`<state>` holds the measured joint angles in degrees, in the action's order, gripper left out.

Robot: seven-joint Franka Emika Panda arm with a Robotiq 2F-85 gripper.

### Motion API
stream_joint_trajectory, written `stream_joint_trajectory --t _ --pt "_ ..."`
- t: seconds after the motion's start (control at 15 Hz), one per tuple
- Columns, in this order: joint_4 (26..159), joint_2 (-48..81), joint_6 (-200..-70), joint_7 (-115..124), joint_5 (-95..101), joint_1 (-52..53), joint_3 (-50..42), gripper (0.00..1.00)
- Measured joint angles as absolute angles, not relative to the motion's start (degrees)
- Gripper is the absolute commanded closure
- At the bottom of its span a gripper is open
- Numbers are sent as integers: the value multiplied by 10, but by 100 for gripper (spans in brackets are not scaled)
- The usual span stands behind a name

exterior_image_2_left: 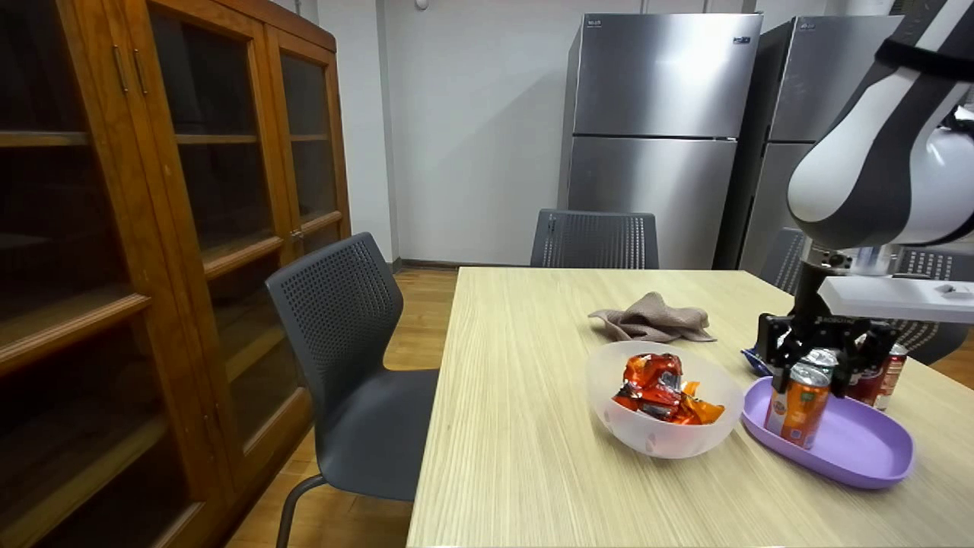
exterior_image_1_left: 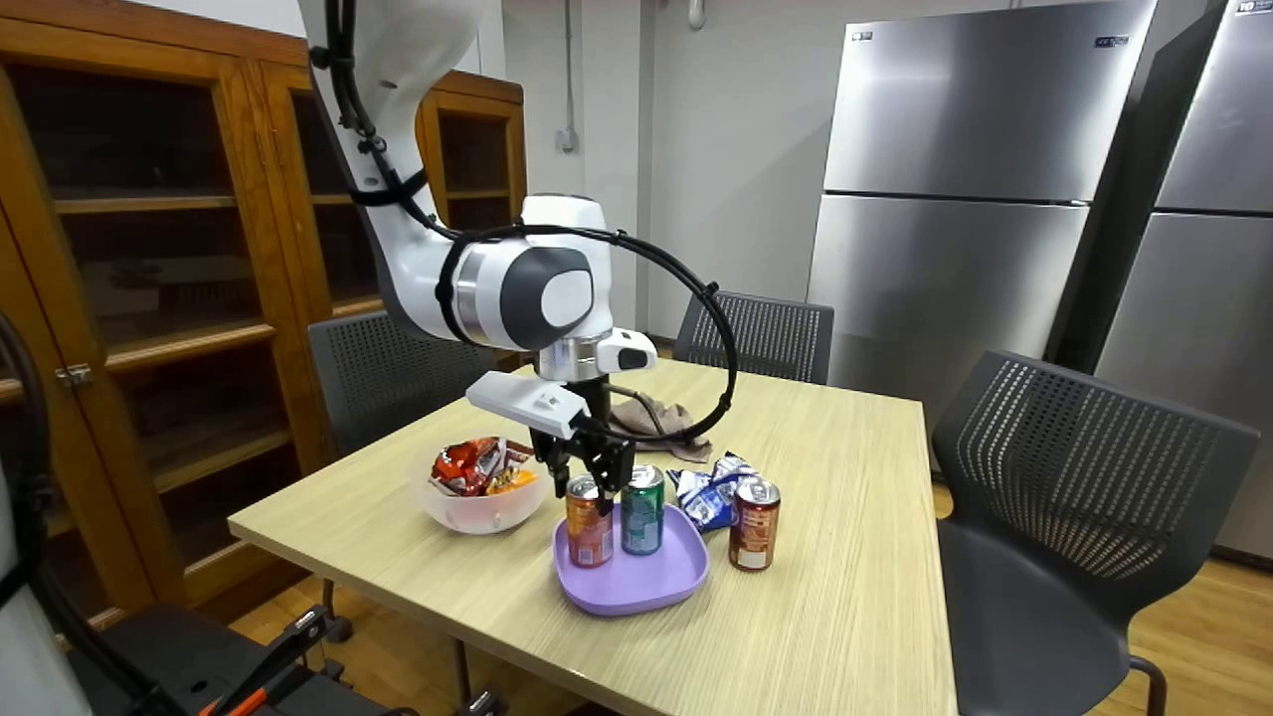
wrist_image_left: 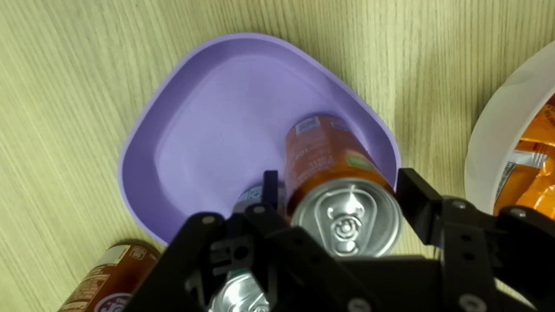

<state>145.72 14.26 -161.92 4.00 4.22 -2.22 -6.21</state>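
My gripper (wrist_image_left: 339,173) is open, with its fingers on either side of the top of an orange can (wrist_image_left: 329,160). A gap shows between the can and the left finger in the wrist view. The can stands upright in a purple tray (wrist_image_left: 217,108). The gripper (exterior_image_1_left: 585,497) and the can (exterior_image_1_left: 590,537) also show in an exterior view. A green can (exterior_image_1_left: 642,512) stands in the tray beside the orange one; in the wrist view the gripper partly hides it (wrist_image_left: 243,294). A red-brown can (exterior_image_1_left: 755,527) stands on the table outside the tray.
A translucent bowl (exterior_image_2_left: 662,441) with red and orange snack packets (exterior_image_2_left: 658,388) stands beside the tray. A blue packet (exterior_image_1_left: 708,497) lies by the red-brown can. A brown cloth (exterior_image_2_left: 654,318) lies farther back on the table (exterior_image_1_left: 835,636). Dark chairs (exterior_image_1_left: 1054,517) stand around it.
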Motion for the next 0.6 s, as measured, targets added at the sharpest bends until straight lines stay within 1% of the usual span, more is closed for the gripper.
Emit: stream_joint_trajectory --t 0.27,0.6 --pt "1455 135 -1611 40 42 -22 -63 0" --pt "1458 93 -1592 39 32 -29 -65 0"
